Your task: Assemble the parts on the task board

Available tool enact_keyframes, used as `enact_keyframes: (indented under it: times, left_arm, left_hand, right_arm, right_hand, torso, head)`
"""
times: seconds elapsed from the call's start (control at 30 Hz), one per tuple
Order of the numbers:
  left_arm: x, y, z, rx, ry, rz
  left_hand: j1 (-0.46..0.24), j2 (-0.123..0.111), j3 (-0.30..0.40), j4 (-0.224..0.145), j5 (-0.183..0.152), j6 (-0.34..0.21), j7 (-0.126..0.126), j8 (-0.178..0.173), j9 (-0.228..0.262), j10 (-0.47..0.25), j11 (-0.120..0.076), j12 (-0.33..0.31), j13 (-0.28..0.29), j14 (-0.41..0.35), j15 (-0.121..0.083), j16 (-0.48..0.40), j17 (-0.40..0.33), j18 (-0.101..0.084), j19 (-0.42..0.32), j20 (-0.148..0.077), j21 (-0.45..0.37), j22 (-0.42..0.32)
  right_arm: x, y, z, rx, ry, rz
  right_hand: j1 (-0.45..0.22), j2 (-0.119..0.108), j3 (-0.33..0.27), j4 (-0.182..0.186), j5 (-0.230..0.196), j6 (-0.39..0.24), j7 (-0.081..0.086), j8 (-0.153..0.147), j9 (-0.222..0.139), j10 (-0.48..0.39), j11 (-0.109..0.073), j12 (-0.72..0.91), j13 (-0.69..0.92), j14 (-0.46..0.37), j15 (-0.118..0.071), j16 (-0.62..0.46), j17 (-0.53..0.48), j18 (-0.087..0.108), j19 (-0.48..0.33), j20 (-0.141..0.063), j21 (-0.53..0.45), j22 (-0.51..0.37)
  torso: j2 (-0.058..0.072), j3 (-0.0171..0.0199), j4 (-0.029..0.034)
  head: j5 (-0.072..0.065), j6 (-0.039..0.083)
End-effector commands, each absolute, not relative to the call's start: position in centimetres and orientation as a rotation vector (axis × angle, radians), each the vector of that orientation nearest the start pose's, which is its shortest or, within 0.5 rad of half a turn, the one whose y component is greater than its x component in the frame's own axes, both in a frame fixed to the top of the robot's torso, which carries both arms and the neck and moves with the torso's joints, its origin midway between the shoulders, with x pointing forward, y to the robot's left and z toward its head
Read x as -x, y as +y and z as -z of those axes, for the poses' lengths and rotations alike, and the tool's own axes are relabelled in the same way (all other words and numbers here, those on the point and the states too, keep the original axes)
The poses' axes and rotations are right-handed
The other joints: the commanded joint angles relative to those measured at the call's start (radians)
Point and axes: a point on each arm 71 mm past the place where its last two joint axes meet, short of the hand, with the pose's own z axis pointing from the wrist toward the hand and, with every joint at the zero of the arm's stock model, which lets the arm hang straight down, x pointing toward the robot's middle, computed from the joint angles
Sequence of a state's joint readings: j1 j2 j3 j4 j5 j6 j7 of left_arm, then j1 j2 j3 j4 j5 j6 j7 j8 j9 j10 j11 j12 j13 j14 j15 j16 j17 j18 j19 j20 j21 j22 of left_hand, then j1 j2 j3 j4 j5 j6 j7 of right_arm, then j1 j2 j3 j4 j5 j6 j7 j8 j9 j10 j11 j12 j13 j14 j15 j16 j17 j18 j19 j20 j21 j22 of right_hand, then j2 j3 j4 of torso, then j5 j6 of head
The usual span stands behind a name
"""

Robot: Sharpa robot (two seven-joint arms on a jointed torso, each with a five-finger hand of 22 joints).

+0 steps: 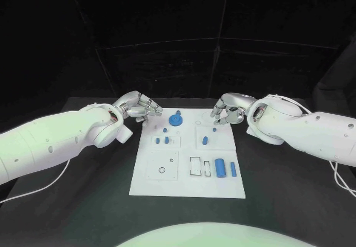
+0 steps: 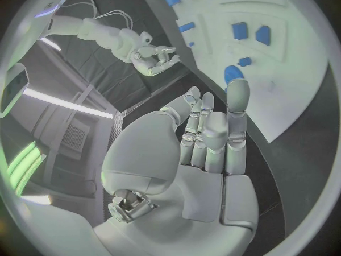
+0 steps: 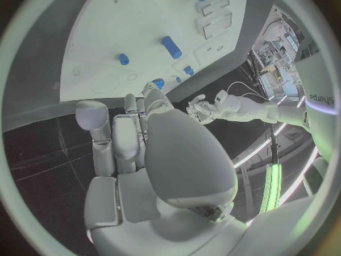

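Black worktop [image 1: 89,206] under a dark backdrop, carrying a flat white rectangular task board [image 1: 189,185] at its middle.

Left hand [image 1: 138,107], silver and many-fingered, hovering just off the board's far left corner, fingers loosely curled but apart, nothing held, nothing touched. Seen from the left wrist, the same hand [image 2: 206,136] with fingers standing side by side and empty, board edge just beyond the fingertips.

Right hand [image 1: 228,110], silver likewise, at the board's far right corner, over its edge; fingers bent inward yet separated, empty. From the right wrist, that hand [image 3: 135,142] with fingers stretched toward the board, gripping nothing; no contact with the board.

Between the two hands, near the board's far edge: a round blue knob-like part [image 1: 176,121], closer to the left hand, apart from both. Small blue peg [image 1: 214,129] just below the right hand. Two short blue upright pieces [image 1: 167,139] in the left middle panel. Near the right of the board's closer half: a large blue cylinder [image 1: 219,168] lying lengthwise, a slimmer blue bar [image 1: 232,169] just beside it, well apart from either hand.
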State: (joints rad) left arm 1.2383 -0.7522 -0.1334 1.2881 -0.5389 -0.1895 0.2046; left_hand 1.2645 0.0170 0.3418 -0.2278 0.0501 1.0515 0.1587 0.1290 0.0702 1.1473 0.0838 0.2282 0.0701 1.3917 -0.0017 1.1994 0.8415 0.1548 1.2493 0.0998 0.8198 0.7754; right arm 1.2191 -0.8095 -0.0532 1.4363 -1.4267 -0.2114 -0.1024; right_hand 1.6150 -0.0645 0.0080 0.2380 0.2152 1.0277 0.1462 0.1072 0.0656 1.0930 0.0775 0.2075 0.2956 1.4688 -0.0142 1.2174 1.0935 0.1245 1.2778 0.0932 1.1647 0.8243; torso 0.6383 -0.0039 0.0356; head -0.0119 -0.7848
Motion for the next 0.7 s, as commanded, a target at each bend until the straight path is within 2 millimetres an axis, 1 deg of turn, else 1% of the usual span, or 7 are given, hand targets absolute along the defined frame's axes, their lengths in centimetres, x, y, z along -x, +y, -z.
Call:
enact_keyframes:
  times: [0.03,0.1,0.17,0.3,0.33,0.53,0.7]
  left_arm:
    - [-51.4,22.1,20.4,0.766,1.600,1.401]
    - [-50.9,22.1,20.4,0.831,1.582,1.452]
    - [-50.6,22.0,20.5,0.898,1.561,1.495]
    - [-49.9,21.8,20.6,0.993,1.524,1.574]
    - [-49.8,21.7,20.6,1.007,1.517,1.587]
    - [-49.3,21.7,20.6,1.054,1.492,1.627]
    - [-49.1,21.8,20.5,1.065,1.488,1.635]
  left_hand:
    - [-0.012,-0.001,-0.001,0.009,-0.003,0.006,-0.001,0.003,-0.001,0.007,-0.002,0.007,0.002,-0.012,-0.001,-0.007,-0.012,0.020,-0.012,-0.001,-0.017,-0.015]
    - [-0.014,-0.002,-0.002,0.010,-0.003,0.007,-0.002,0.003,-0.001,0.008,-0.002,0.009,0.003,-0.019,-0.001,-0.015,-0.025,0.023,-0.021,-0.001,-0.034,-0.030]
    - [-0.014,-0.003,-0.002,0.011,-0.003,0.008,-0.003,0.003,-0.001,0.009,-0.003,0.012,0.004,-0.035,-0.001,-0.034,-0.056,0.028,-0.038,-0.001,-0.064,-0.056]
    - [-0.012,-0.003,-0.002,0.011,-0.002,0.010,-0.003,0.004,-0.001,0.012,-0.004,0.015,0.005,-0.043,-0.001,-0.042,-0.068,0.028,-0.042,-0.001,-0.069,-0.059]
    - [-0.013,-0.004,-0.003,0.011,-0.002,0.011,-0.004,0.004,-0.001,0.012,-0.004,0.017,0.006,-0.048,-0.001,-0.047,-0.075,0.028,-0.045,-0.001,-0.072,-0.060]
    - [-0.021,-0.009,-0.011,0.016,-0.002,0.005,0.000,0.002,-0.002,0.006,-0.001,0.021,0.008,-0.082,0.002,-0.085,-0.135,0.027,-0.059,0.001,-0.091,-0.070]
    - [-0.020,-0.010,-0.013,0.016,-0.002,-0.001,0.005,0.000,-0.003,0.000,0.002,0.023,0.008,-0.089,0.004,-0.090,-0.143,0.027,-0.063,0.003,-0.098,-0.075]
  right_arm:
    - [-49.9,-20.5,19.5,0.314,1.740,-0.473]
    - [-49.8,-20.4,19.7,0.329,1.736,-0.460]
    - [-49.7,-20.3,19.9,0.340,1.735,-0.451]
    - [-49.6,-20.2,20.5,0.356,1.745,-0.434]
    - [-49.6,-20.2,20.6,0.359,1.750,-0.430]
    - [-49.8,-20.1,21.3,0.364,1.785,-0.409]
    - [-49.8,-19.9,21.8,0.365,1.806,-0.408]
  right_hand:
    - [0.000,-0.014,0.008,0.000,-0.005,-0.009,0.002,-0.008,-0.001,-0.012,0.003,-0.013,-0.018,0.010,0.010,0.002,0.001,0.007,0.008,0.003,-0.002,0.002]
    - [-0.002,-0.017,0.011,0.001,-0.008,-0.010,0.004,-0.012,0.000,-0.013,0.005,-0.019,-0.027,0.011,0.012,0.002,0.002,0.007,0.009,0.004,-0.001,0.002]
    - [-0.001,-0.022,0.022,0.000,-0.012,-0.008,0.009,-0.018,0.001,-0.012,0.009,-0.028,-0.049,0.014,0.015,0.006,0.006,0.007,0.012,0.008,0.000,0.005]
    - [0.008,-0.020,0.048,-0.004,-0.033,-0.003,0.013,-0.024,0.001,-0.009,0.013,-0.040,-0.076,0.016,0.017,0.007,0.006,0.007,0.015,0.011,0.001,0.006]
    - [0.011,-0.019,0.054,-0.005,-0.041,-0.002,0.013,-0.025,0.001,-0.008,0.013,-0.042,-0.081,0.017,0.018,0.007,0.007,0.007,0.015,0.011,0.001,0.006]
    - [-0.003,-0.033,0.089,-0.002,-0.071,-0.004,0.020,-0.038,0.001,-0.017,0.021,-0.062,-0.125,0.016,0.024,0.002,0.001,0.007,0.015,0.017,-0.002,0.002]
    - [-0.008,-0.035,0.111,-0.004,-0.078,-0.003,0.022,-0.040,0.001,-0.018,0.023,-0.066,-0.145,0.015,0.025,-0.001,-0.004,0.008,0.016,0.019,-0.002,0.002]
  torso:
    - [0.000,0.0002,0.0006]
    - [0.000,0.0000,0.0010]
    - [0.001,-0.0002,0.0025]
    - [0.002,-0.0012,0.0029]
    - [0.002,-0.0016,0.0035]
    - [0.005,0.0005,-0.0026]
    - [0.004,0.0003,-0.0017]
  head:
    - [-0.012,0.005]
    - [-0.013,0.008]
    - [-0.014,0.017]
    - [-0.008,0.021]
    - [-0.008,0.021]
    - [-0.004,0.017]
    - [-0.005,0.013]
